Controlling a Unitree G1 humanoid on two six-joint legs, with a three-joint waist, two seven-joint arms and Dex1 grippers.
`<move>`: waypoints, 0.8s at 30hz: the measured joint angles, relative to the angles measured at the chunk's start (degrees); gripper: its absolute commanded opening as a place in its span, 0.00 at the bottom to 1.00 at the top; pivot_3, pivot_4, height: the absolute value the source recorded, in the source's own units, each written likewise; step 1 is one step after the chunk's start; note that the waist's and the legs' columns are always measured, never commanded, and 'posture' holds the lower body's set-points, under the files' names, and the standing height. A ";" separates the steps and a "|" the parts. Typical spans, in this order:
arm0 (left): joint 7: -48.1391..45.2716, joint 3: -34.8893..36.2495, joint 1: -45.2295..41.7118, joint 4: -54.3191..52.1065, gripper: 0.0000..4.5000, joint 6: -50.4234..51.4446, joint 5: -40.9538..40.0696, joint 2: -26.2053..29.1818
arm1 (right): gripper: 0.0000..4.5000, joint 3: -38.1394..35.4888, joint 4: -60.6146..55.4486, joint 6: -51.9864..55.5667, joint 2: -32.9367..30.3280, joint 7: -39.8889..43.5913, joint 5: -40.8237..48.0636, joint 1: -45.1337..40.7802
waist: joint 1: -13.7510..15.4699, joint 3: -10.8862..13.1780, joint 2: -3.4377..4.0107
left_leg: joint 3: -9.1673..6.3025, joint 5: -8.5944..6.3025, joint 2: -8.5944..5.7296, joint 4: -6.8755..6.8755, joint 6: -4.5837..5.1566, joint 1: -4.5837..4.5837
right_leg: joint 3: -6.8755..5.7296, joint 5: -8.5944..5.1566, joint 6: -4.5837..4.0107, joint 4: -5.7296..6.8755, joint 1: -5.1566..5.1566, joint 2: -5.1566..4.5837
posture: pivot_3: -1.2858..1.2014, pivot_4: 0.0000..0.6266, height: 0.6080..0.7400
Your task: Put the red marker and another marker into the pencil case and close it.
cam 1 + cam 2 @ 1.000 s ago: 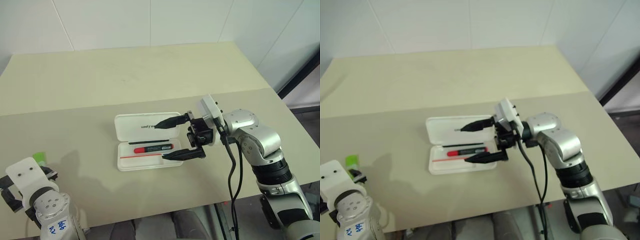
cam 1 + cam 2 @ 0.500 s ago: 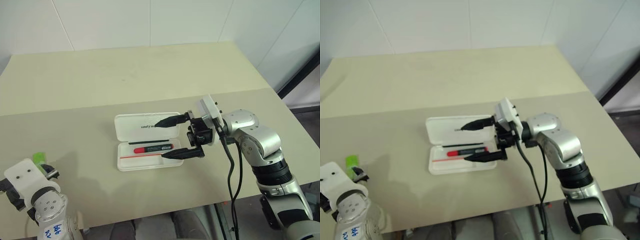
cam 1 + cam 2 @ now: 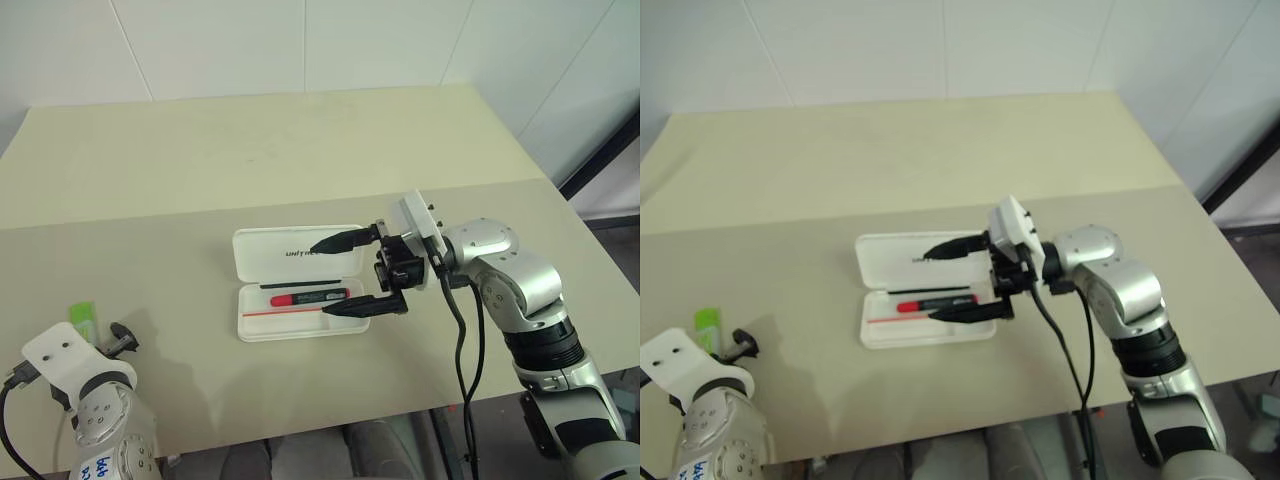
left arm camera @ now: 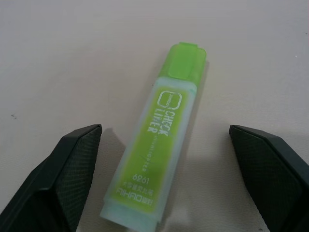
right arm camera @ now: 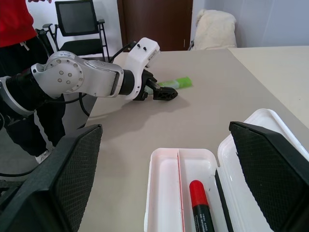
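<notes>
Green marker (image 4: 156, 152) on table btw L hand (image 4: 164, 183) fingers, untouched | hand spread wide

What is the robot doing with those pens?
It's packing a pencil case. The case lies open on the table with the red marker already inside. The right gripper hovers open over the case. The left gripper is open around the green marker, which lies on the table, not yet picked up.

The white pencil case (image 3: 298, 283) lies open between the right gripper's (image 3: 337, 276) spread fingers, the red marker (image 3: 309, 297) inside. The green marker (image 4: 158, 136) lies flat between the left gripper's (image 4: 164, 181) fingers.
</notes>
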 measured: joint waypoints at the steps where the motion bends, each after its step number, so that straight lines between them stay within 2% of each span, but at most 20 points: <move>1: 0.04 0.20 0.02 0.04 0.91 0.10 -0.43 0.00 | 1.00 0.00 0.01 -0.05 0.00 -0.02 -0.08 0.00 | -0.03 0.00 0.00 | 0.00 0.00 0.00 0.00 0.00 0.01 | 0.00 0.00 0.00 0.00 0.00 0.00 | 0.52 0.24 1.00; 6: 0.18 0.30 0.08 0.22 0.60 0.92 -1.33 0.01 | 1.00 0.00 0.14 -0.59 0.00 -0.43 -0.57 0.00 | -0.44 -0.15 0.26 | 0.00 -0.03 0.00 -0.04 -0.05 0.11 | 0.00 0.01 0.02 -0.20 0.15 0.00 | 0.52 0.24 1.00; 9: 0.19 0.09 -0.01 0.26 0.35 1.18 -1.65 0.02 | 1.00 0.00 0.24 -0.92 0.00 -0.72 -0.71 -0.01 | -0.88 -0.19 0.33 | 0.00 -0.04 0.00 -0.10 -0.07 0.11 | 0.00 0.01 0.02 -0.26 0.16 0.00 | 0.52 0.24 1.00; 11: 0.35 -0.22 -0.06 0.32 0.24 1.19 -1.61 0.04 | 1.00 0.00 0.34 -0.98 0.00 -0.94 -0.86 -0.01 | -1.15 -0.19 0.35 | 0.00 -0.04 0.00 -0.11 -0.07 0.11 | 0.00 0.01 0.02 -0.26 0.16 0.00 | 0.52 0.24 1.00; 19: 0.06 -0.60 -0.77 1.14 0.24 0.54 -1.06 1.10 | 1.00 0.00 0.39 -1.07 -0.03 -1.59 -1.40 0.00 | -1.62 -0.24 0.44 | 0.00 -0.04 0.00 -0.06 -0.06 0.18 | 0.00 0.04 0.04 -0.27 0.22 0.00 | 0.52 0.24 1.00; 22: -3.92 -2.59 0.05 4.08 0.24 -2.19 0.83 6.44 | 1.00 0.00 0.39 -1.11 -0.12 -1.95 -1.67 0.00 | -1.38 -0.24 0.42 | -0.23 0.00 0.00 -0.06 -0.04 0.18 | -0.02 0.17 -0.06 -0.30 0.20 0.13 | 0.52 0.24 1.00; 24: -9.18 -4.90 0.27 6.25 0.24 -2.29 1.71 13.27 | 1.00 -0.01 0.35 -1.12 -0.15 -2.21 -1.67 0.07 | -1.40 -0.22 0.39 | -0.47 0.01 0.00 -0.01 -0.08 0.11 | -0.02 0.37 -0.19 -0.53 0.20 0.29 | 0.52 0.24 1.00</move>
